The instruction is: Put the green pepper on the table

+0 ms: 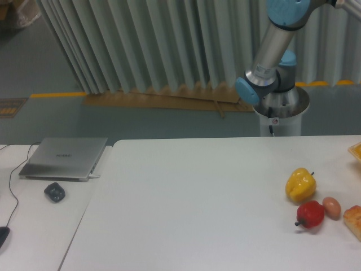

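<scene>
Gripper out of frame; only the arm's base (277,107) and lower links (272,51) seen behind the far edge of the table (192,209), rising toward the top right corner. Whether fingers were spread or pressed together: could not tell. Green pepper nowhere visible in the camera view, so its place could not be told.

On the white table, toward the right edge: 1 yellow pepper (300,184), upright with a short stem. Just in front of it, 1 red apple-like fruit (309,214), stem pointing left. Touching or nearly touching that fruit's right side, 1 brown egg (331,207). At the frame's right edge, an orange-brown item (353,221), cut off and hard to identify, and another orange piece (356,150) further back.

On the narrower desk (39,231) at left: 1 closed grey laptop (65,158), a small dark object (54,192) just in front of it, and a dark cable (11,195).

Behind everything, pleated pale curtains (141,39).
</scene>
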Controlling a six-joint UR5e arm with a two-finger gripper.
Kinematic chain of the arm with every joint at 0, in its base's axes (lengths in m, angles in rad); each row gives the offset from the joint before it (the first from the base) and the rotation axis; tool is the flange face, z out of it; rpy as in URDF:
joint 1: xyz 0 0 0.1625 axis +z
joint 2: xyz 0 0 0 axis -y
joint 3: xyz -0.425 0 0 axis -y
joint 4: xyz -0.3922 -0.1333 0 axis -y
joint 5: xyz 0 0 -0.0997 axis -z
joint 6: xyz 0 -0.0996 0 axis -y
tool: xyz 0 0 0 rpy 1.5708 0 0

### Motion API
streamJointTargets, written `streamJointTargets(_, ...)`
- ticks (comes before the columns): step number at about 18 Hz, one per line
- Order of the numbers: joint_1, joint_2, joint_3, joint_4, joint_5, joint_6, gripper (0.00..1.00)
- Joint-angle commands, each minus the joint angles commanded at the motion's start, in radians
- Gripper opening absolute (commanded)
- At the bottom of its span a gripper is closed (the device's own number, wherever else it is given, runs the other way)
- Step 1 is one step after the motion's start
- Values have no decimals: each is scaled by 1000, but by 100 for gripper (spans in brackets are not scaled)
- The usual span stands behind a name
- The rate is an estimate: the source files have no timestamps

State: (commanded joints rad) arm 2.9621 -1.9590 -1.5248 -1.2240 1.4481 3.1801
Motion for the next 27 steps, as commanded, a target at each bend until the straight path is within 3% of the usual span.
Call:
streamJointTargets(6,2,78,11,-117,-2,-98,29)
streamJointTargets(10,-20,92,9,-184,-15,-256,29)
streamJointTargets(19,-116,170,-5,-215,-21,-570,28)
streamJointTargets(27,-230,166,-8,-204,-71,-848,27)
